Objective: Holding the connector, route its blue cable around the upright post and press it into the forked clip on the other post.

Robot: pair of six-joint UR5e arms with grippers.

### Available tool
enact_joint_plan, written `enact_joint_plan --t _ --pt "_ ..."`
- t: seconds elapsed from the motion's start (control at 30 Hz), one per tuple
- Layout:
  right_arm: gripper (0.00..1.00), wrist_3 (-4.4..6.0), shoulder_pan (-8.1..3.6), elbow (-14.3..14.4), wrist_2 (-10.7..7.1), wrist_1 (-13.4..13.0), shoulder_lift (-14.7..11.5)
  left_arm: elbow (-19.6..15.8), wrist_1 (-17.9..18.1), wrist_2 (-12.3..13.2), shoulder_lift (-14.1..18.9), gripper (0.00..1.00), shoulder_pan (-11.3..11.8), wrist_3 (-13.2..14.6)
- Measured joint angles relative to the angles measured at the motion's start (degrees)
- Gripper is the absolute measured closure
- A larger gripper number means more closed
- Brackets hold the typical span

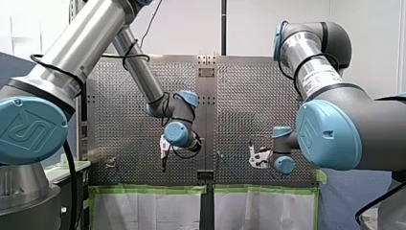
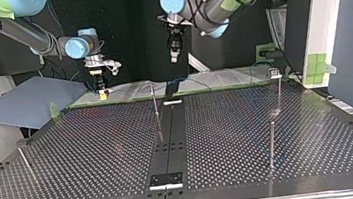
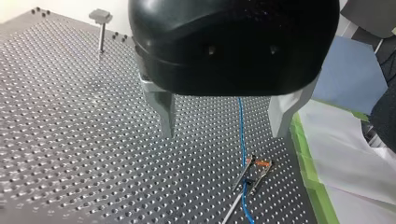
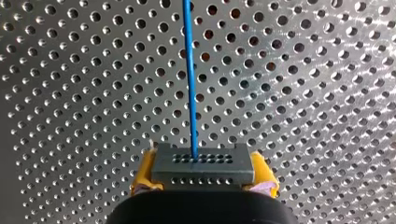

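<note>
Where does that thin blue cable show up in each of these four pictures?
Front view: too faint to tell.
Top view: blue cable, a faint line at the perforated table's far edge, near the middle.
Left wrist view: on the table beyond my left gripper, reaching the forked clip.
Right wrist view: straight out of the connector in my right gripper.
Shared landmark: that perforated table.

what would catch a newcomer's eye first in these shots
The bright blue cable stands out most: in the right wrist view it runs from a grey connector, clamped between the yellow pads of my right gripper, out over the perforated table. In the left wrist view my left gripper hangs open over the cable, near a forked clip.
</note>
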Motion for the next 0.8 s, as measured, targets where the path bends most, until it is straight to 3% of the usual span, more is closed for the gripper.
enact_joint_plan --t 0.3,0.8 --pt "1.00 0.03 -0.03 0.0 -0.01 -0.5 0.0 -4.2 1.1 -0.2 4.2 0.00 0.3 -0.8" --pt "1.00 0.03 -0.03 0.0 -0.16 -0.4 0.0 -11.1 7.0 0.2 11.1 0.00 0.6 -3.8"
